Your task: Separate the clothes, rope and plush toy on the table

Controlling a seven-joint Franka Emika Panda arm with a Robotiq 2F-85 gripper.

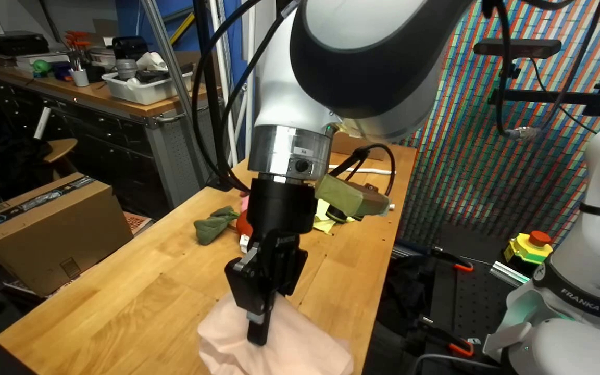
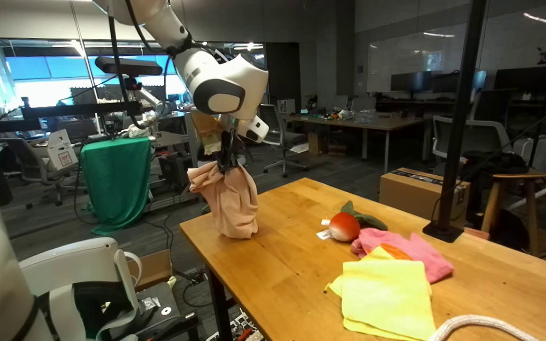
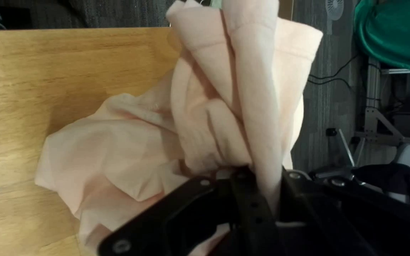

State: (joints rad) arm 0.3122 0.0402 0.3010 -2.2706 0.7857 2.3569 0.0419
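Separating seems partial: well apart from the plush radish (image 2: 344, 226), the pincer (image 1: 259, 329) clamps the peach-pink cloth (image 2: 233, 203); radish, yellow cloth (image 2: 386, 298), pink cloth (image 2: 422, 253) and rope (image 2: 484, 320) await sorting.

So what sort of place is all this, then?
Most likely a robotics lab or workshop. Signs of it: a jointed white robot arm, a cluttered workbench, and a red button on a yellow box that looks like an emergency stop.
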